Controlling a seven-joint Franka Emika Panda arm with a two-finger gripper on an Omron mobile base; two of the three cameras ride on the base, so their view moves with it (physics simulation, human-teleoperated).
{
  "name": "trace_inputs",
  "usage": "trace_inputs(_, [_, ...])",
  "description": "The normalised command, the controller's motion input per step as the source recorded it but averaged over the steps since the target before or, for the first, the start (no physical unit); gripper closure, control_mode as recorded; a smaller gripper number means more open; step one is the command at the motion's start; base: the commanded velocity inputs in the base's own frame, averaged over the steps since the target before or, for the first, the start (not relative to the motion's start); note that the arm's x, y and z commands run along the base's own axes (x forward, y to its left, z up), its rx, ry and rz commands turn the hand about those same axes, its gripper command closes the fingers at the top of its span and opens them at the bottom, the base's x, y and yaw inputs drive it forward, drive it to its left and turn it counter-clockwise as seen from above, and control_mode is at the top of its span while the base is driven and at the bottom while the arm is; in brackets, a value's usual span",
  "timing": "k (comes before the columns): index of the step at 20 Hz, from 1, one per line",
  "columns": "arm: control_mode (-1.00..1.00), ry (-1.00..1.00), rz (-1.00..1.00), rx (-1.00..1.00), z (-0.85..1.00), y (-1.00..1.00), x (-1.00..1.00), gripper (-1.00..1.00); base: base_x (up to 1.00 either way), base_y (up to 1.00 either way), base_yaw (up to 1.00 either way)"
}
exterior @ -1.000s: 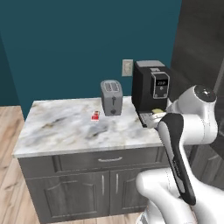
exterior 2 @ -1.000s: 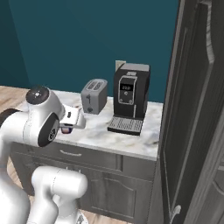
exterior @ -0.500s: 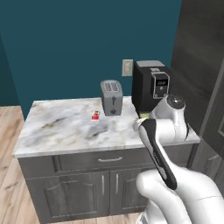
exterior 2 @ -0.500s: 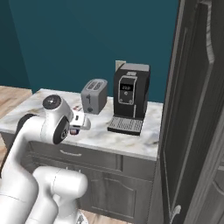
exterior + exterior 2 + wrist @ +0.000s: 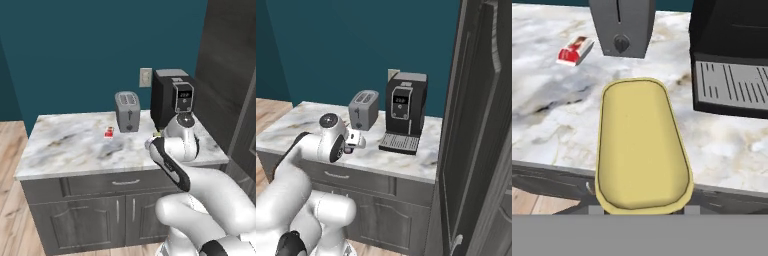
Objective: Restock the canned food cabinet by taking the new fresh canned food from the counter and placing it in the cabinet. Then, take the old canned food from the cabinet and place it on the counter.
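Note:
The old canned food (image 5: 642, 145) sits right under the hand camera, its yellow top close up. My gripper (image 5: 151, 144) (image 5: 351, 145) is shut on it, just above the front part of the marble counter (image 5: 70, 145) (image 5: 296, 120), in front of the toaster and to the left of the coffee machine. My fingers are hidden behind the can. The tall grey wood-grain cabinet (image 5: 476, 125) (image 5: 225, 75) stands at the right with its door swung out. The teal can is out of view.
A grey toaster (image 5: 127, 111) (image 5: 363, 109) (image 5: 622, 25) and a black coffee machine (image 5: 172, 100) (image 5: 405, 107) (image 5: 732, 55) stand at the back of the counter. A tiny red-and-white item (image 5: 108, 132) (image 5: 574, 50) lies left of the toaster. The counter's left half is bare marble.
The arm has swung away from the cabinet side and dropped lower, bringing the hand and the can over the counter in front of the toaster.

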Motion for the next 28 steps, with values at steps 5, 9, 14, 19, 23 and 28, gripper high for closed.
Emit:
trace_inputs(5, [-1.0,0.06,0.0,0.0,-0.23,0.0,0.58,1.0,0.0,0.0,0.0])
trace_inputs(9, [-1.0,0.03,0.0,0.0,-0.32,0.0,0.64,1.0,0.0,0.0,0.0])
trace_inputs(14, [-1.0,0.0,0.0,0.0,-0.41,0.0,0.7,1.0,0.0,0.0,0.0])
trace_inputs(19, [-1.0,0.01,0.0,0.0,-0.12,0.0,0.21,-1.0,0.0,0.0,0.0])
trace_inputs(23, [-1.0,0.0,0.0,0.0,0.0,0.0,0.01,-1.0,0.0,0.0,0.0])
trace_inputs(28, [-1.0,0.0,-0.01,0.0,0.28,0.0,-0.04,-1.0,0.0,0.0,0.0])
